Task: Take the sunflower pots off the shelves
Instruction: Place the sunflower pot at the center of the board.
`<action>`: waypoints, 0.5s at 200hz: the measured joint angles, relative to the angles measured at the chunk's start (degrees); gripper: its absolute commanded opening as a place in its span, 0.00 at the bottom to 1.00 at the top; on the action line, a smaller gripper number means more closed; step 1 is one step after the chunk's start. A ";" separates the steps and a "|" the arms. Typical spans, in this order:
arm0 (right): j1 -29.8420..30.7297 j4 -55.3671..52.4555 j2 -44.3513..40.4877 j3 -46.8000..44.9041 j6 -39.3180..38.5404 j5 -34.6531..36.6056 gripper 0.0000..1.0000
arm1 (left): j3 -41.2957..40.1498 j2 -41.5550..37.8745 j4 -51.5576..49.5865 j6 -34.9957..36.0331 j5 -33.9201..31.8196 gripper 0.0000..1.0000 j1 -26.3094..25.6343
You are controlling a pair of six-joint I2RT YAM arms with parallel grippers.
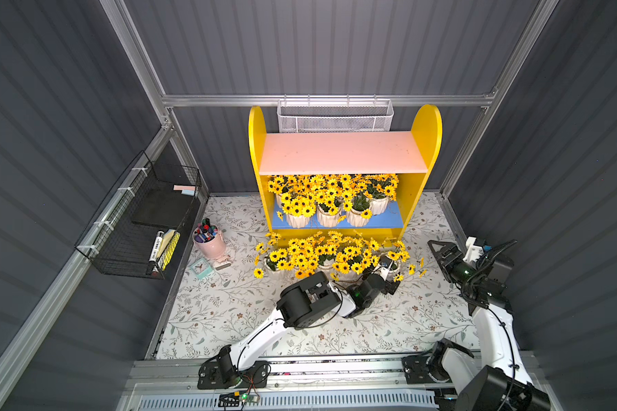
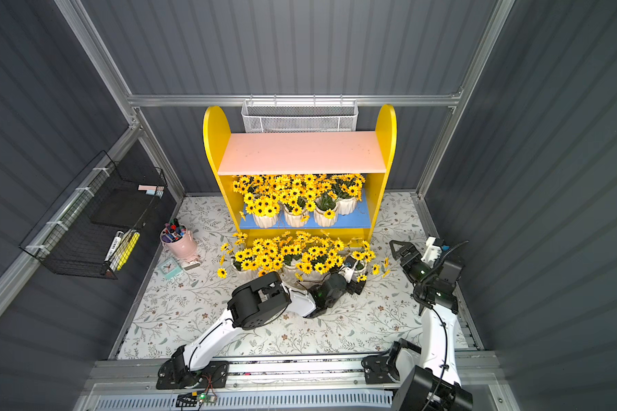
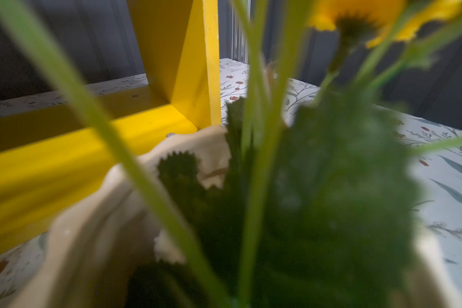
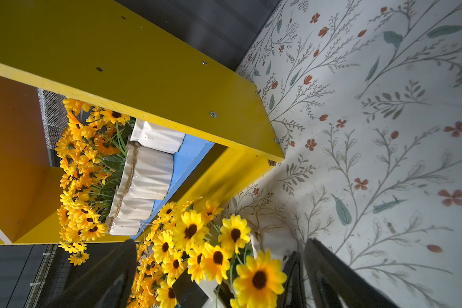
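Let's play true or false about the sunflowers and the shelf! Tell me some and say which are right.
The pink upper board has no pots on it. True.
The blue lower board is bare. False: sunflower pots stand on it.
The right gripper holds a pot. False: it is open, holding nothing.
Markers stick out of the pink cup. True.
On the table stand other sunflower pots, in front of the shelves. True.

Glossy ribbed pots (image 4: pixel 150 173), smooth painted shelves (image 4: pixel 144 80)
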 measured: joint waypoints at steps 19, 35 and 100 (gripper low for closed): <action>0.13 0.00 -0.02 0.00 0.00 -0.02 0.99 | -1.66 -1.05 0.07 0.24 1.90 0.99 0.07; 0.28 0.00 -0.04 -0.02 0.00 -0.04 0.99 | -3.50 -2.23 0.24 0.72 3.82 0.99 0.07; 0.59 -0.04 -0.09 -0.28 -0.02 -0.07 0.99 | -5.53 -5.90 -4.28 4.87 6.93 0.99 0.04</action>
